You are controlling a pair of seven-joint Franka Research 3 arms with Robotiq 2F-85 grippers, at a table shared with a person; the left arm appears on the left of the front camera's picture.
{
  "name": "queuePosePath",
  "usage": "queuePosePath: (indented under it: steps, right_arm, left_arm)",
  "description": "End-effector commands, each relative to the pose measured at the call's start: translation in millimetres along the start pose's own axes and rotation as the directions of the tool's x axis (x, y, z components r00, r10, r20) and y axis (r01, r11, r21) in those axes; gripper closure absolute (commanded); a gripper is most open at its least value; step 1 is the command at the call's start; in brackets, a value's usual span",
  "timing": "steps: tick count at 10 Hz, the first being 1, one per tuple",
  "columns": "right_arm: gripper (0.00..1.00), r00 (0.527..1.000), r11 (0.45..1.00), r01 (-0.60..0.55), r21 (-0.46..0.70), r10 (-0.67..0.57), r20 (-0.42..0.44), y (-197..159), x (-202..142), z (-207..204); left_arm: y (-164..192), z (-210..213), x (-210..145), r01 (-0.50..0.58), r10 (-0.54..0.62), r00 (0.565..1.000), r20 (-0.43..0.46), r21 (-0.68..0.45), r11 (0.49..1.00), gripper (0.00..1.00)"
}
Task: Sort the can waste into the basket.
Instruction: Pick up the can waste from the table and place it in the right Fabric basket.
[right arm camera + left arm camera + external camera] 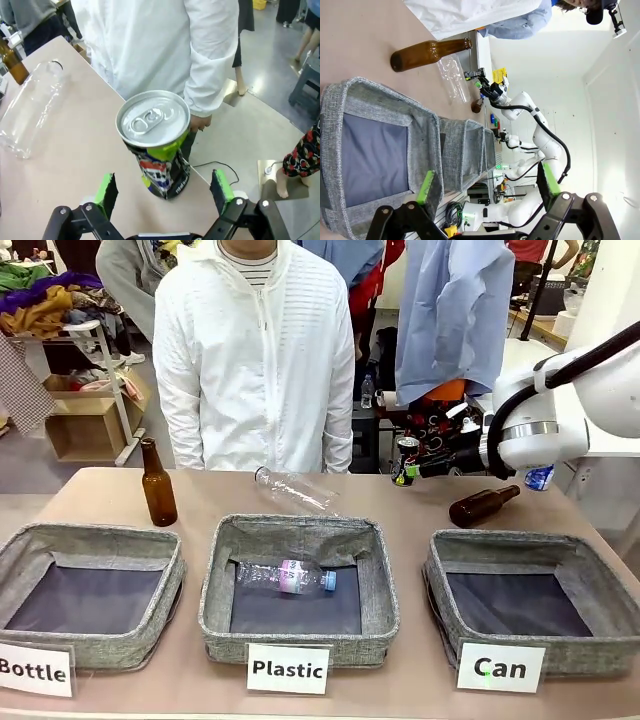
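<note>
A dented silver-topped can with black and green print stands on the table near its far edge, also seen in the front view as the can. My right gripper is open, with a green pad on either side of the can's base and a gap at each. In the front view the right gripper reaches in from the right. A blue can stands partly hidden behind that arm. The grey basket behind the "Can" card holds nothing. My left gripper is open with nothing between its fingers.
A brown bottle lies just behind the Can basket; another stands at far left. A clear plastic bottle lies behind the Plastic bin, which holds a bottle. The Bottle bin sits left. A person stands at the far edge.
</note>
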State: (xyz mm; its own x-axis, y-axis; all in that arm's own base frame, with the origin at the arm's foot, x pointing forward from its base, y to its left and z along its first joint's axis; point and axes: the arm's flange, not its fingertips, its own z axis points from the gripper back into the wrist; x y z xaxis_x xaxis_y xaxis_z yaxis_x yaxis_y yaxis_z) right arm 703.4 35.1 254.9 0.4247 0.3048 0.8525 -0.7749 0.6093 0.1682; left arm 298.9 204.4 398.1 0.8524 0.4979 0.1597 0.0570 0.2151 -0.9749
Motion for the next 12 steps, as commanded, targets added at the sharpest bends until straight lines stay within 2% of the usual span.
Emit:
queuePosePath:
  steps: [1,3,4,5,6,7,8,12]
  right_arm:
    - [0.0,0.996,1.0,-0.024,0.007,0.023,0.087,-3.7,3.7,-17.4]
    - [0.0,0.996,0.997,-0.014,0.07,0.007,0.091,-0.3,2.6,-28.1]
    - [0.6,0.994,0.997,0.001,0.08,-0.01,0.109,1.2,2.5,-32.0]
    - [0.6,0.99,0.997,0.001,0.072,-0.011,0.14,1.4,5.6,-32.7]
    - [1.0,0.986,0.997,0.001,0.075,-0.013,0.167,2.0,7.5,-31.9]
    - [0.65,0.985,0.997,0.002,0.078,-0.015,0.171,2.7,8.3,-31.0]
    - [1.0,0.984,0.997,0.007,0.082,-0.021,0.174,3.0,7.1,-32.0]
    - [1.0,0.978,0.996,-0.007,0.09,-0.012,0.208,20.1,22.6,-9.6]
  left_arm:
    - [-0.6,0.5,-0.7,0.022,-0.022,1.0,0.002,-0.014,1.0,0.0]
    - [-0.6,0.5,-0.7,0.022,-0.022,1.0,0.002,-0.014,1.0,0.0]
    - [-0.6,0.5,-0.7,0.022,-0.022,1.0,0.002,-0.014,1.0,0.0]
    - [-0.6,0.5,-0.7,0.022,-0.022,1.0,0.002,-0.014,1.0,0.0]
    - [-0.6,0.5,-0.7,0.022,-0.022,1.0,0.002,-0.014,1.0,0.0]
    - [-0.6,0.5,-0.7,0.022,-0.022,1.0,0.002,-0.014,1.0,0.0]
    - [-0.6,0.5,-0.7,0.022,-0.022,1.0,0.002,-0.014,1.0,0.0]
    - [-0.6,0.5,-0.7,0.022,-0.022,1.0,0.002,-0.014,1.0,0.0]
